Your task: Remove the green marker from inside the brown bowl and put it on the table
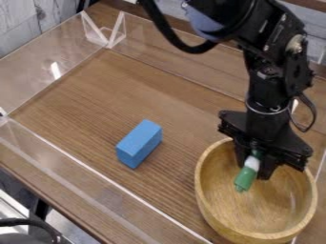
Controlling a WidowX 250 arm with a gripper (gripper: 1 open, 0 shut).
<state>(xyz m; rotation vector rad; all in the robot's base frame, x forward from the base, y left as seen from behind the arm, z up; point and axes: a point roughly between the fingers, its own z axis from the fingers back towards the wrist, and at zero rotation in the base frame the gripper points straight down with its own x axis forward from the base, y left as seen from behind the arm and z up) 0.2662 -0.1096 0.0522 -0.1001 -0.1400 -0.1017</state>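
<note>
My claw [257, 158], black, angular and jointed, is clamped on the slim green marker [247, 176] at the upper-left part of the brown bowl [254, 217]. The marker is tilted, its green end reaching down and to the left in my view; a pale part of the barrel shows by the fingers, and the rest is hidden by them. It lies within the outline of the bowl — whether it touches the wood I cannot tell. The bowl is round, wide and shallow, of light brown wood with a smooth, thin rim. Above the claw I see the arm [280, 71], black and bulky, with a thick dark cable looping beside it. To the left of the bowl, apart from it, rests a blue rectangular block [139, 144] — flat-faced and sharp-edged. All stand on the desk [95, 100], brown with wood grain, bordered by low clear walls [57, 157].
</note>
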